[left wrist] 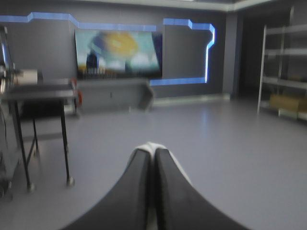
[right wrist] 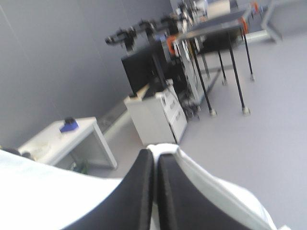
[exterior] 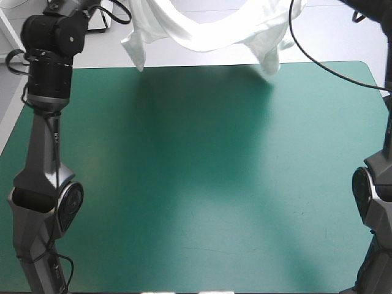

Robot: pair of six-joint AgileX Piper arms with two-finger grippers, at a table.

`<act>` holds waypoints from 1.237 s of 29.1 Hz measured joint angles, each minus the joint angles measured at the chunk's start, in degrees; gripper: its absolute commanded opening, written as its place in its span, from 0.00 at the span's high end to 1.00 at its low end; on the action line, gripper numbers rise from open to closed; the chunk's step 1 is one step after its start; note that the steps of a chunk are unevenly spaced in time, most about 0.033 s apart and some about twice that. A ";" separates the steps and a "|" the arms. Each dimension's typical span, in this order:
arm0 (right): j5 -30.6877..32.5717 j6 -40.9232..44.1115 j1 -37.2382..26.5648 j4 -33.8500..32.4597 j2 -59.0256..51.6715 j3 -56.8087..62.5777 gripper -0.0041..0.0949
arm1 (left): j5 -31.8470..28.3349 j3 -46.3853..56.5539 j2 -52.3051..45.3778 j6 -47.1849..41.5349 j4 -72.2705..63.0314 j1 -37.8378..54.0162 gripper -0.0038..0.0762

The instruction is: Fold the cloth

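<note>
While it hangs aloft, the white T-shirt [exterior: 208, 30] sags in loose folds

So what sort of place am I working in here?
Most likely a robot lab workstation: a table with a teal-green cover, and the white T-shirt hung above its far edge between the left gripper and the right gripper, both shut on it.

Raised high, left arm [exterior: 52, 67], right arm [exterior: 373, 196], left gripper [left wrist: 152, 151], right gripper [right wrist: 154, 155] clamped tight
</note>
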 measured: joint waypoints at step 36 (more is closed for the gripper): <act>10.63 2.53 3.93 -21.27 -12.20 69.99 0.96 | 37.24 30.23 10.77 -11.56 7.83 -5.25 0.98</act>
